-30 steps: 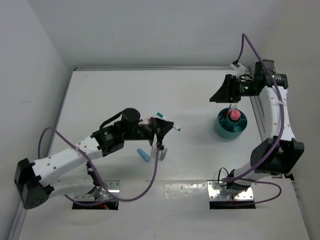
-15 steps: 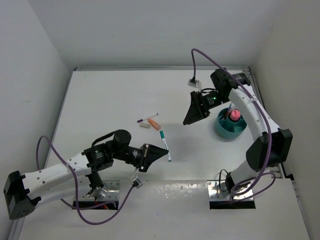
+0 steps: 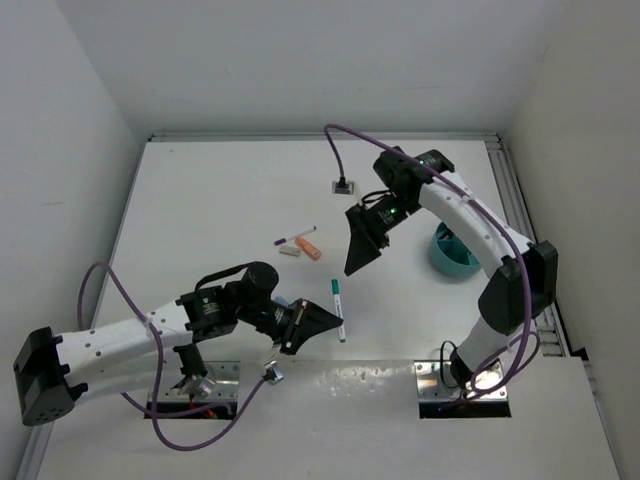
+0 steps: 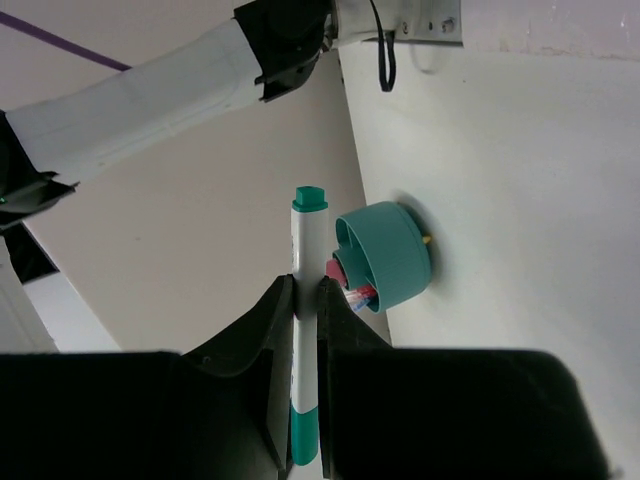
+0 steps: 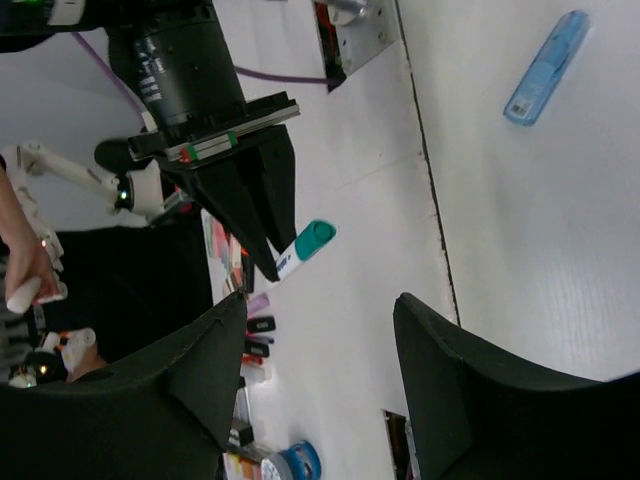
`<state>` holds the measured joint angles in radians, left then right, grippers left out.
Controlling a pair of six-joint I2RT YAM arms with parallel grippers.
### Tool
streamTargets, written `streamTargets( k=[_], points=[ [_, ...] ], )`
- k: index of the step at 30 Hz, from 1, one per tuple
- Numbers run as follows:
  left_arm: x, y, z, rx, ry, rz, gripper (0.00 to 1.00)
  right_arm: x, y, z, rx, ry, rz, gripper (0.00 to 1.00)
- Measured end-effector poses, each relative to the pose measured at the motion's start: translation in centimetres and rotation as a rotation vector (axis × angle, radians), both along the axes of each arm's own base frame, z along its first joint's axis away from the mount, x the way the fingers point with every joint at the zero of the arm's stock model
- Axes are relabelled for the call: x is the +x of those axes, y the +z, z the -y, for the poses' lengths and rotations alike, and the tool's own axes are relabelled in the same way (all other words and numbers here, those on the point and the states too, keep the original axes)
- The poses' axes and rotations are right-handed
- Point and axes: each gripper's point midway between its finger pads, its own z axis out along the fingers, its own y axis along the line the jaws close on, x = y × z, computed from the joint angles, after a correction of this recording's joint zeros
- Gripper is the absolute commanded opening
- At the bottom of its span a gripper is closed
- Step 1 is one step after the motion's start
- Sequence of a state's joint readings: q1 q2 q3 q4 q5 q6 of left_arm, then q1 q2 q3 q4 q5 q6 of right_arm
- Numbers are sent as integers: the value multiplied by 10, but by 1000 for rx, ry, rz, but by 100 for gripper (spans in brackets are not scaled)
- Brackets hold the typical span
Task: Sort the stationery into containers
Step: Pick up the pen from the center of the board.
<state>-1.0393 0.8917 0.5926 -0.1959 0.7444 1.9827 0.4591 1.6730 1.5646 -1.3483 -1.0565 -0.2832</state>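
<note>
My left gripper [image 3: 322, 320] is shut on a teal-capped white pen [image 3: 338, 309] above the near middle of the table; in the left wrist view the pen [image 4: 307, 250] stands between my fingers [image 4: 275, 320]. My right gripper [image 3: 358, 256] is open and empty, left of the round teal cup [image 3: 452, 258], which my right arm partly hides. The cup [image 4: 390, 250] holds a pink marker [image 4: 336, 271] and thin pens. A purple-capped pen [image 3: 298, 236], an orange stick [image 3: 310, 248] and a beige eraser [image 3: 289, 252] lie mid-table. A blue stick [image 5: 546, 68] lies near my left arm.
White walls close the table at the left, back and right. A purple cable with a small plug [image 3: 342, 186] hangs from my right arm over the far middle. Two metal base plates [image 3: 460, 385] sit at the near edge.
My right arm has swung left from the cup toward the table's middle. My left gripper has shifted toward the near edge with the teal pen still in it.
</note>
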Motion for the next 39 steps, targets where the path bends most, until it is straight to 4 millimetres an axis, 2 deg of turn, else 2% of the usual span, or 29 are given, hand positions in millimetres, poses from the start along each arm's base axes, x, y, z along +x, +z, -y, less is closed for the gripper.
streamTargets(
  k=[7, 10, 14, 17, 21, 23, 25, 26, 28, 29, 30, 32, 34, 37, 39],
  points=[
    [-7, 10, 5, -17, -31, 6, 0, -13, -20, -17, -36, 85, -47, 58],
    [-8, 10, 6, -17, -35, 6, 0, -15, -21, -22, -37, 104, -48, 52],
    [-7, 10, 7, -13, -29, 8, 0, -18, -18, -27, -28, 125, -32, 36],
    [-5, 9, 7, -10, -21, 11, 0, -23, -19, -30, -22, 155, -19, 28],
    [-3, 8, 7, -7, -9, 16, 0, -32, -20, -34, -16, 192, -6, 32],
    [-2, 8, 7, -6, -5, 18, 0, -34, -20, -36, -14, 206, 0, 30],
    [-1, 8, 7, -6, -4, 21, 0, -35, -20, -36, -14, 212, 5, 24],
    [-1, 8, 7, -6, -3, 22, 0, -35, -21, -36, -14, 214, 8, 16],
    [-1, 8, 7, -4, 0, 24, 0, -35, -20, -37, -12, 213, 7, 9],
    [0, 7, 7, -2, 1, 26, 0, -36, -20, -37, -9, 212, 3, 1],
    [0, 6, 7, 1, 1, 25, 0, -36, -19, -37, -7, 212, -1, 0],
    [0, 6, 6, 1, 1, 28, 37, -36, -18, -37, -4, 212, -4, 0],
    [0, 6, 6, -3, 3, 34, 86, -34, -19, -36, -5, 206, 0, 0],
    [4, 12, 4, -32, 22, 52, 100, -25, -20, -30, -9, 179, 10, 0],
    [6, 21, 0, -69, 39, 78, 100, -7, -18, -19, -10, 115, 25, 0]
  ],
)
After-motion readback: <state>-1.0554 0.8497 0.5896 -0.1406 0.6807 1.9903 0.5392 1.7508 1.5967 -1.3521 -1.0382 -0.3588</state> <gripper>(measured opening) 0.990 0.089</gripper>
